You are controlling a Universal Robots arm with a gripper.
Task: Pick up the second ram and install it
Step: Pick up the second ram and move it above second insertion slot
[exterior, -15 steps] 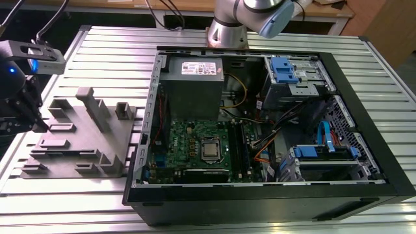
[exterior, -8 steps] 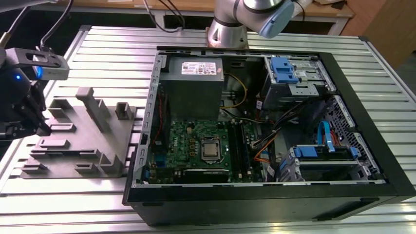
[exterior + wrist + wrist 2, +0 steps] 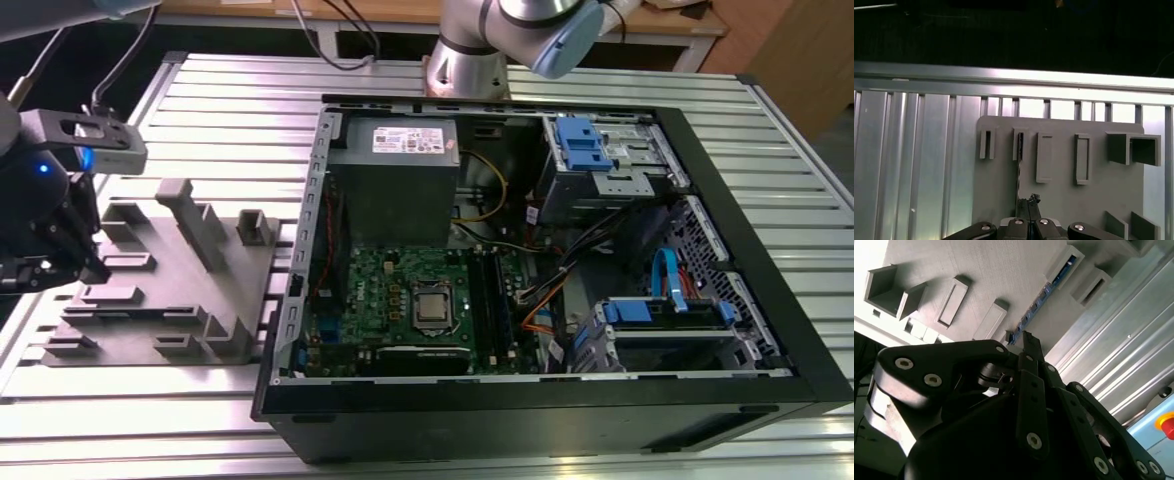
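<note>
The second ram (image 3: pixel 1041 296) is a thin dark blue strip standing on edge in a slot of the grey holder block (image 3: pixel 1004 270). In the first wrist view the ram (image 3: pixel 1019 167) shows edge-on as a dark line. My gripper (image 3: pixel 1026 339) hangs over the block with its black fingers drawn together, tips just beside the near end of the ram; I see nothing between them. In the exterior view the gripper (image 3: pixel 54 270) is at the far left, over the left edge of the holder block (image 3: pixel 174 300).
An open black PC case (image 3: pixel 787 330) lies at the exterior view's right, with the green motherboard (image 3: pixel 387 295) and its black slot rails (image 3: pixel 487 300) inside. The ribbed metal table (image 3: pixel 227 90) carries both. A red button (image 3: pixel 1166 422) sits beside the table.
</note>
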